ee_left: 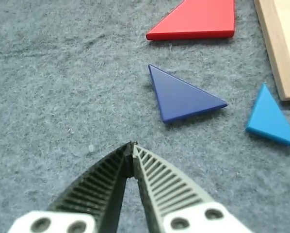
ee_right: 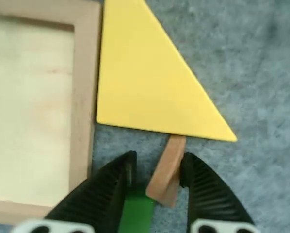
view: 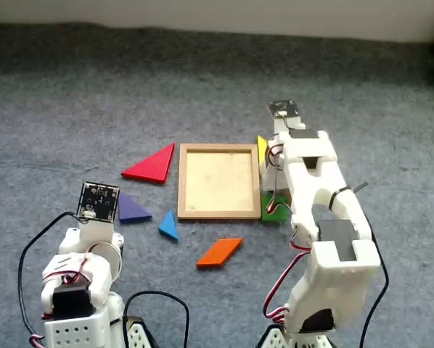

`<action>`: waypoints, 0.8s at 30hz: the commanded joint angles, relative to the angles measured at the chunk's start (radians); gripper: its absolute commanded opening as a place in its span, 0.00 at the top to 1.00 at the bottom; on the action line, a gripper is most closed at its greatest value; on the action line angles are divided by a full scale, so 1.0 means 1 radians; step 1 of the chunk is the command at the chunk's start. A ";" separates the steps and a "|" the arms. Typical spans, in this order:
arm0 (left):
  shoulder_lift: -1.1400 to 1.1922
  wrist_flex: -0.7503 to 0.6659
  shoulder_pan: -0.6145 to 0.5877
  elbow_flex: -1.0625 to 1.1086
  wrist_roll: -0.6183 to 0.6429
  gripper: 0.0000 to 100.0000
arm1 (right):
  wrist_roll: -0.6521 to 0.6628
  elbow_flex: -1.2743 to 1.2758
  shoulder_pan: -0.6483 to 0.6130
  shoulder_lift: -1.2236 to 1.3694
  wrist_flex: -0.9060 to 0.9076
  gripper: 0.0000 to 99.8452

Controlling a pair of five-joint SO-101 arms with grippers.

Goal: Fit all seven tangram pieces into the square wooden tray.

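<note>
Grey carpet (view: 57, 94) bears the wooden tray (view: 218, 214), red triangle (view: 153, 167), orange parallelogram (view: 219, 251), yellow triangle (ee_right: 145, 82)

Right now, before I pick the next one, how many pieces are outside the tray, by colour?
Red triangle: 1
Dark blue triangle: 1
Light blue triangle: 1
Orange parallelogram: 1
Yellow triangle: 1
Green piece: 1
Tan piece: 1
Total: 7, all outside the tray.
</note>
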 commanded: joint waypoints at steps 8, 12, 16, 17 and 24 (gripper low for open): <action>-0.007 -0.018 -0.010 -0.005 -0.009 0.99 | -0.009 -0.077 0.033 -0.031 0.091 0.99; -0.007 -0.018 -0.010 -0.005 -0.009 0.99 | -0.006 -0.128 0.028 -0.157 0.131 0.99; -0.007 -0.018 -0.010 -0.005 -0.009 0.99 | -0.008 -0.128 -0.022 -0.298 0.159 0.99; -0.007 -0.018 -0.010 -0.005 -0.009 0.99 | -0.009 -0.128 -0.048 -0.318 0.160 0.99; -0.007 -0.018 -0.008 -0.005 -0.009 0.99 | -0.003 -0.133 -0.232 -0.285 0.073 0.99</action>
